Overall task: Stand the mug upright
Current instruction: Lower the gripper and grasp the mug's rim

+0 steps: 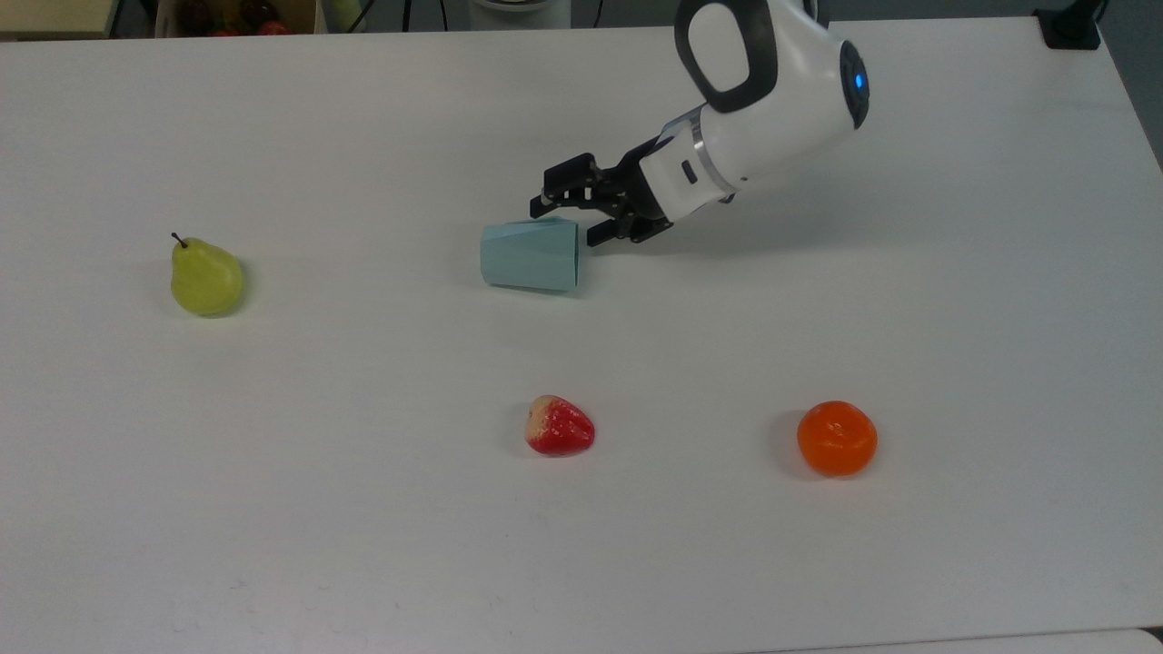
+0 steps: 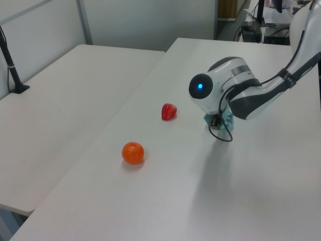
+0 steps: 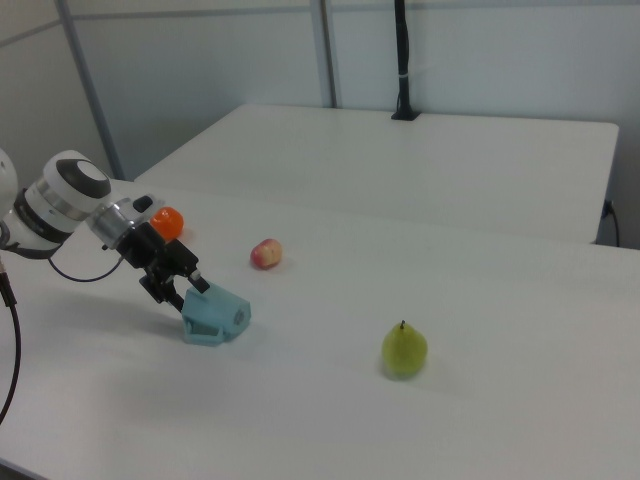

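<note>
1. The mug (image 1: 530,256) lies on its side near the middle of the worktop (image 1: 909,318), its wider end toward the top view's right.
2. The end effector (image 1: 570,219) sits at that end with fingers spread, gripping nothing — one finger by the upper edge.
3. Best to pinch one wall at the rim, then swing the mug up onto its base.
4. Room is ample — the pear (image 1: 205,278), strawberry (image 1: 559,426) and orange (image 1: 837,439) lie well apart.
</note>
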Controlling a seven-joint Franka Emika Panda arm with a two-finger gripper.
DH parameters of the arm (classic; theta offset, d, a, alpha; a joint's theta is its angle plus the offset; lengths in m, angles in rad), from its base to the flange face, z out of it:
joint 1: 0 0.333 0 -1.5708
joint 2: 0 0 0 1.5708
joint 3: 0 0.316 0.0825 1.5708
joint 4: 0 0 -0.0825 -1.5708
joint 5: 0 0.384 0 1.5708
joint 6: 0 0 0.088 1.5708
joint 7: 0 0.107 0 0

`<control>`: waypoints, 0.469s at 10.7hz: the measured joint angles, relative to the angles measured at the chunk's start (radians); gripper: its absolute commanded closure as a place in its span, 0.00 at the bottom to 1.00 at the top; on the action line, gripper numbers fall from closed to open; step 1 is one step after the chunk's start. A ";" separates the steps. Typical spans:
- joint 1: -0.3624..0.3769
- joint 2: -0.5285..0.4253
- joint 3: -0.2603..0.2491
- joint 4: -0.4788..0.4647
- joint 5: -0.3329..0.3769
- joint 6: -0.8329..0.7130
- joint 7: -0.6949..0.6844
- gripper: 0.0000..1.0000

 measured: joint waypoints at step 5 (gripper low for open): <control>-0.045 0.009 -0.005 0.001 0.000 0.000 0.002 0.70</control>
